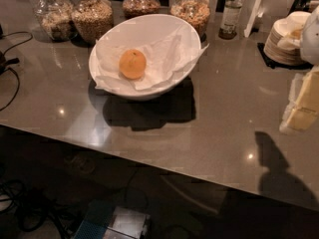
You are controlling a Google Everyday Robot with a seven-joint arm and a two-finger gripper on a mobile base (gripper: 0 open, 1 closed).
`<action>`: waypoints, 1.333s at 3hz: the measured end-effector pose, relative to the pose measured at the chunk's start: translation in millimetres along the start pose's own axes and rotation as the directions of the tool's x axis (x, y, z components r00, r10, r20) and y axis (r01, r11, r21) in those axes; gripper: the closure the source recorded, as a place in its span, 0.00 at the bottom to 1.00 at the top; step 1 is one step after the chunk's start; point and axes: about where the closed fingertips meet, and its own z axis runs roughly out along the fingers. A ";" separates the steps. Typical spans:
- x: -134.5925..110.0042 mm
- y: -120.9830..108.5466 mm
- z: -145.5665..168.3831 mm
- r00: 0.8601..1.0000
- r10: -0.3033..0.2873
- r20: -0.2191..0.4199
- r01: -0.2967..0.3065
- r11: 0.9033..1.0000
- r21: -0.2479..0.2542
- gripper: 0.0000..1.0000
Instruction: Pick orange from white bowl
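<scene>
The orange [132, 63] lies inside the white bowl [119, 36], on the left part of the crumpled white napkin [169, 59] that lines it. The bowl stands on the grey counter [209, 128], left of the middle, its rim slanting down toward the front. My gripper [300, 114] shows at the far right edge as pale yellowish and white parts, well right of the bowl and a little nearer the front. It holds nothing that I can see. Its shadow [274, 168] falls on the counter below it.
Several glass jars of grains [92, 14] line the back behind the bowl, with a small bottle [230, 14] to their right. A stack of white plates [285, 41] sits at the back right. Black cables [10, 68] lie at the left. The counter's front edge [149, 161] runs diagonally.
</scene>
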 end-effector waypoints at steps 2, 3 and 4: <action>-10.7 -3.0 2.6 0.999 -0.024 0.045 0.024 1.000 0.001 0.00; -45.3 -19.4 7.2 0.981 -0.096 0.167 0.093 0.995 0.025 0.00; -94.3 -45.7 5.6 0.934 -0.187 0.306 0.173 0.982 0.071 0.00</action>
